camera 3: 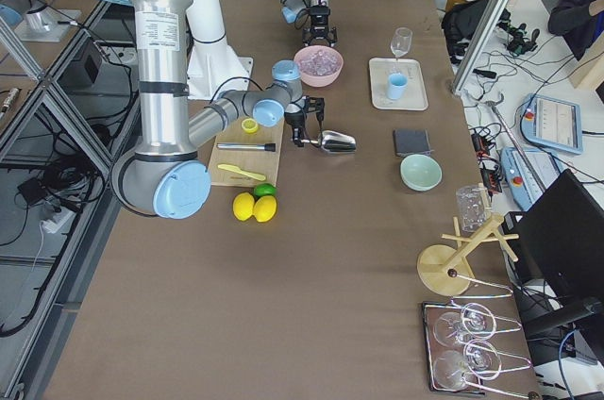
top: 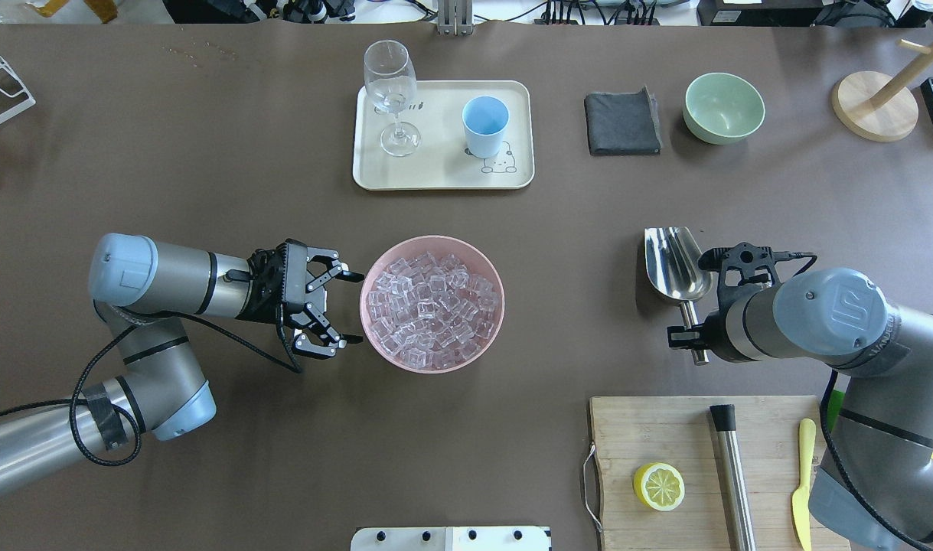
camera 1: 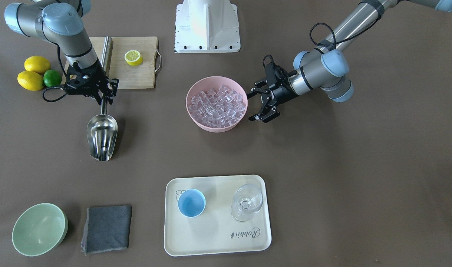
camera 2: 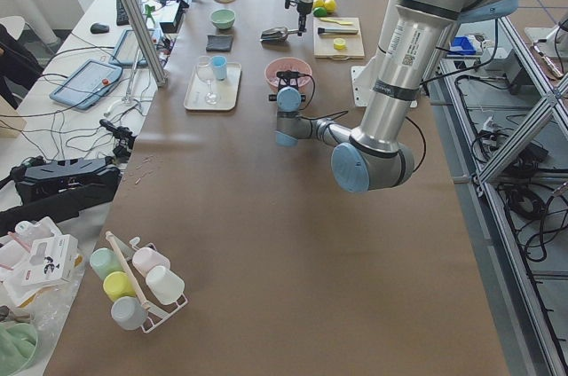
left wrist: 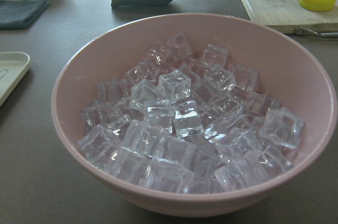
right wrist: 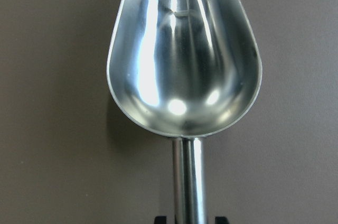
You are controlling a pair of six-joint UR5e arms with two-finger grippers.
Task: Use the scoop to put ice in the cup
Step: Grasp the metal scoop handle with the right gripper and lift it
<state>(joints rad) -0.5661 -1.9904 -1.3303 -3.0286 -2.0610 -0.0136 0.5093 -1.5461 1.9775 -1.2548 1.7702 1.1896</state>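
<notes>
The ice [camera 1: 218, 105] fills a pink bowl [camera 1: 190, 111] at the table's middle and shows close up in the left wrist view [left wrist: 185, 123]. My left gripper [top: 347, 310] is open and empty beside the bowl's rim. The steel scoop [camera 1: 102, 135] lies with its trough empty, as the right wrist view [right wrist: 182, 49] shows. My right gripper [camera 1: 104, 99] is closing on its rod handle. The light-blue cup [camera 1: 191, 203] stands empty on a cream tray [camera 1: 218, 237], far from both grippers.
A stemmed glass [camera 1: 247, 202] stands on the tray beside the cup. A grey cloth [camera 1: 107, 229] and a pale green bowl [camera 1: 38, 229] lie beyond the scoop. A cutting board [top: 665, 436] holds a lemon half, a steel cylinder and a yellow knife.
</notes>
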